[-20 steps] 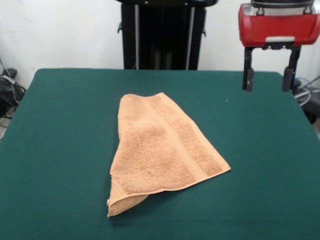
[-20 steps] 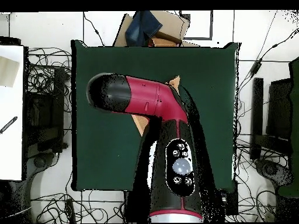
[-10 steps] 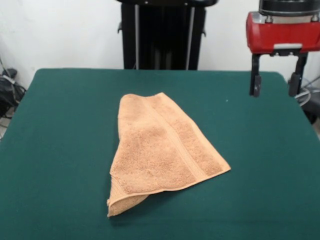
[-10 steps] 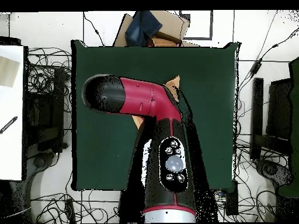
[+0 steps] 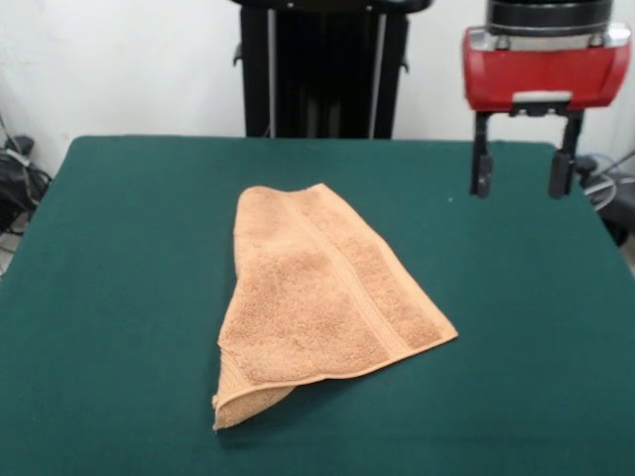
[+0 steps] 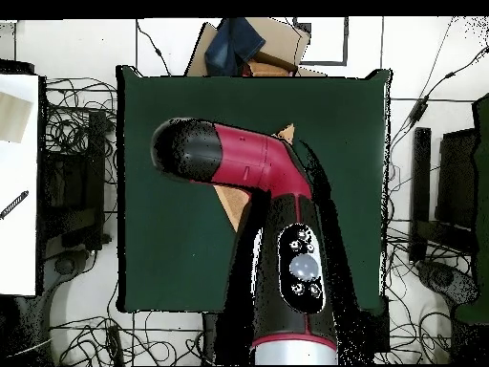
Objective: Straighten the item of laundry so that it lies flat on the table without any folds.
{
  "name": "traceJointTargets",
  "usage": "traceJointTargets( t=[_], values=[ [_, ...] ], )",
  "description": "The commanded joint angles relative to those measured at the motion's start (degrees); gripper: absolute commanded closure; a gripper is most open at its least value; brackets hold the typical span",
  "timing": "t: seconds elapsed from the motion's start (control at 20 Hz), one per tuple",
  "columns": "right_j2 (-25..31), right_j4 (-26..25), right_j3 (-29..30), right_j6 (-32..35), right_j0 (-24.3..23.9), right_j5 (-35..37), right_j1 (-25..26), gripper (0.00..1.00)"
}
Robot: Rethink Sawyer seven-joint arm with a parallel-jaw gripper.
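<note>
The peach-orange towel [image 5: 322, 293] lies in the middle of the dark green table [image 5: 119, 297]. It is folded over itself, with a woven band running along it and a lower layer sticking out at its near left corner. My gripper [image 5: 520, 177] hangs open and empty above the table's far right part, well apart from the towel. In the overhead view the red and black arm [image 6: 272, 191] covers most of the towel; only small parts of the towel [image 6: 232, 204] show beside it on the table [image 6: 162, 248]. The gripper itself is hidden under the arm there.
The black pedestal [image 5: 322, 69] stands behind the table's far edge. Cables [image 5: 15, 178] lie off the table's left side. In the overhead view a cardboard box with blue cloth [image 6: 253, 43] sits beyond the table's top edge and a white surface [image 6: 17, 182] lies at left.
The gripper swung right, then back left to about where it began but slightly lower, staying open above the table. The towel has not moved.
</note>
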Motion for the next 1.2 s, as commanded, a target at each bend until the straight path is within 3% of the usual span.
traceJointTargets(
  t=[0.05, 0.65, 1.2],
  values=[
    [5.45, 2.31, 1.50, 6.36, -2.54, -0.66, 3.48, 0.00],
    [5.15, 0.84, 1.65, 7.75, -1.26, -5.59, 6.37, 0.00],
    [3.55, 1.44, -0.09, 9.22, 0.62, -2.09, 5.59, 0.00]
  ],
)
